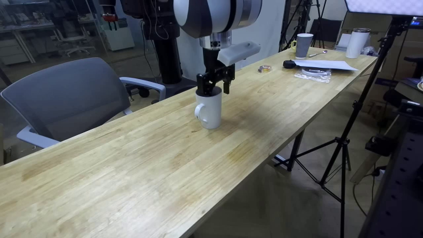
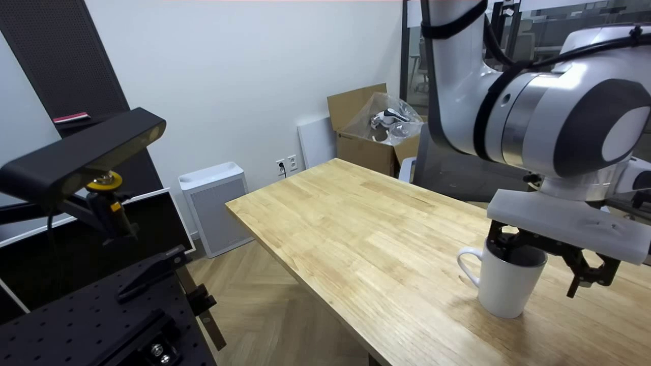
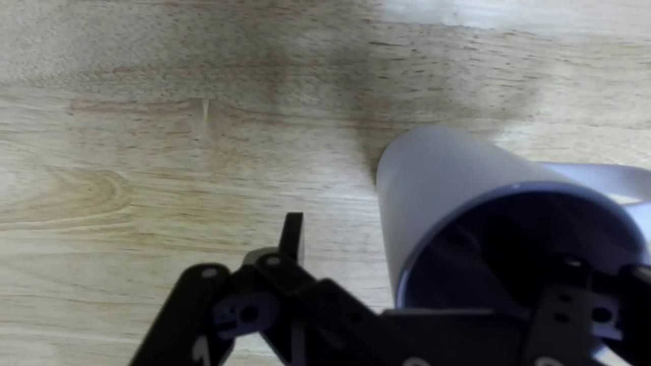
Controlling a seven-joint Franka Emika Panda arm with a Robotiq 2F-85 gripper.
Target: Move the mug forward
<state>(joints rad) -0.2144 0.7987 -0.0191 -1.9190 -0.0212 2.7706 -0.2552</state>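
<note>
The white mug (image 1: 212, 112) stands upright on the wooden table, its inside dark grey. Its looped handle faces away from the gripper's outer finger. The mug also shows in an exterior view (image 2: 507, 287) and in the wrist view (image 3: 437, 178). My gripper (image 1: 216, 92) is over the mug with its fingers spread apart. One finger reaches down inside the mug through its mouth. The other finger hangs outside the wall, with a gap between it and the mug, as the wrist view (image 3: 398, 226) shows. The tip inside the mug is dark and hard to make out.
A grey-white cup (image 1: 303, 46), a white tumbler (image 1: 358, 43), papers (image 1: 325, 64), a plastic bag (image 1: 314, 75) and a tape roll (image 1: 264, 68) lie farther along the table (image 1: 142, 172). An office chair (image 1: 69, 96) stands at its long edge. A light stand (image 1: 350, 132) stands opposite.
</note>
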